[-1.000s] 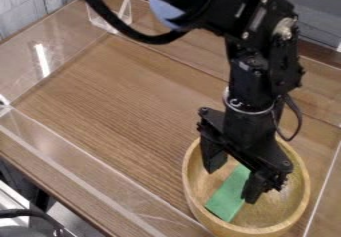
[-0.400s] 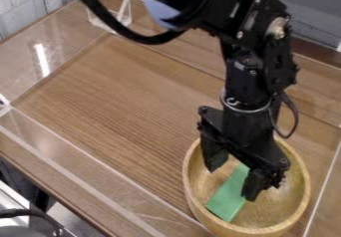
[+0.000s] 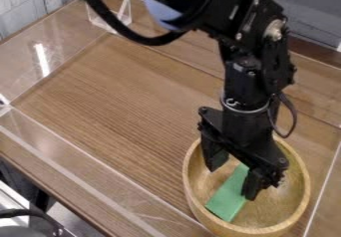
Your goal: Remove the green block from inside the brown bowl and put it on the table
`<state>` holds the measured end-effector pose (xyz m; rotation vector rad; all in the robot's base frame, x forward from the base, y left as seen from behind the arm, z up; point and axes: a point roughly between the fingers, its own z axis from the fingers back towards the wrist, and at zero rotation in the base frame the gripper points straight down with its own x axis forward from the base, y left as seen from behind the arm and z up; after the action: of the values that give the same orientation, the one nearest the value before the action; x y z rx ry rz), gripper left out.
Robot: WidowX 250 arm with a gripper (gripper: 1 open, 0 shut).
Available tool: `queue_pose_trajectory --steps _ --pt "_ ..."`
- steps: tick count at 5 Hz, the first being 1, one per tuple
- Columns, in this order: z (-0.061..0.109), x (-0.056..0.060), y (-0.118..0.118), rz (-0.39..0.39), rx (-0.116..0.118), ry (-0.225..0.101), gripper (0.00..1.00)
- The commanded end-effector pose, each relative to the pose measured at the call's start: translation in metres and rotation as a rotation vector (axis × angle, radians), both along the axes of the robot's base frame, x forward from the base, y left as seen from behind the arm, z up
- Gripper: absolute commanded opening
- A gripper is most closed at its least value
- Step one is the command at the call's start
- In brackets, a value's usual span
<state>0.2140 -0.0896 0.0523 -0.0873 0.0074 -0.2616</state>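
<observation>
The green block [image 3: 229, 199] lies flat inside the brown bowl [image 3: 294, 212] at the lower right of the table [image 3: 120, 92]. My black gripper [image 3: 245, 172] reaches straight down into the bowl, directly over the block's upper end. Its fingers [image 3: 213, 151] stand apart on either side of that end, open and not clamping it. The block's top end is partly hidden behind the gripper.
Clear plastic walls [image 3: 54, 141] run round the table's edges, close along the left and front. The black arm [image 3: 253, 52] rises from the bowl toward the top of the view. Bare wood stretches left of the bowl.
</observation>
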Motion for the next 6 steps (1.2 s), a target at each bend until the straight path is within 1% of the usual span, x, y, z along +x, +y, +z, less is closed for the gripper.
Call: queue_pose_trajectory --steps 1,4,6 --pt "0.005 0.007 0.002 0.011 -0.013 -0.033 1.0" --pt "0.001 0.011 0.004 0.012 -0.024 -0.033 1.0" --pt "-0.017 0.012 0.004 0.001 -0.024 -0.038 1.0"
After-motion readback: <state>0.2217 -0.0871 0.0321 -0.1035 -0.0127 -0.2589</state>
